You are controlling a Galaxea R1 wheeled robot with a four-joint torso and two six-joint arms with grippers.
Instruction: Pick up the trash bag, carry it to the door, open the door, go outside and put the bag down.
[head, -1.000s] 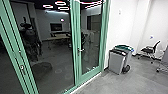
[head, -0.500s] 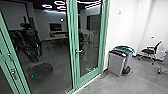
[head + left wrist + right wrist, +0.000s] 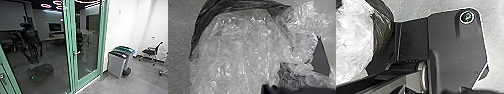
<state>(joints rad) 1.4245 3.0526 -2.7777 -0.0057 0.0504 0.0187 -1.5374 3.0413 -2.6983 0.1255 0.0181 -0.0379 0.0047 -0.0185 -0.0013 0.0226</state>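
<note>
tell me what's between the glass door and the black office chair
In the head view, a grey bin and a green-topped bin stand between the glass door and the office chair, with floor between bins and chair.

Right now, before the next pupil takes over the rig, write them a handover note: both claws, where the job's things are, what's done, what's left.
Left claw, right claw: cannot tell whether open or shut.
Trash bag: full of crumpled clear plastic, large in the left wrist view and partly in the right wrist view; which claw bears it is unclear.
Glass door: green-framed, ahead of the robot, looks closed; lever handle on its left side.
Done: apparently, bag picked up and brought near the door.
Left: open it, go outside, put the bag down.
</note>
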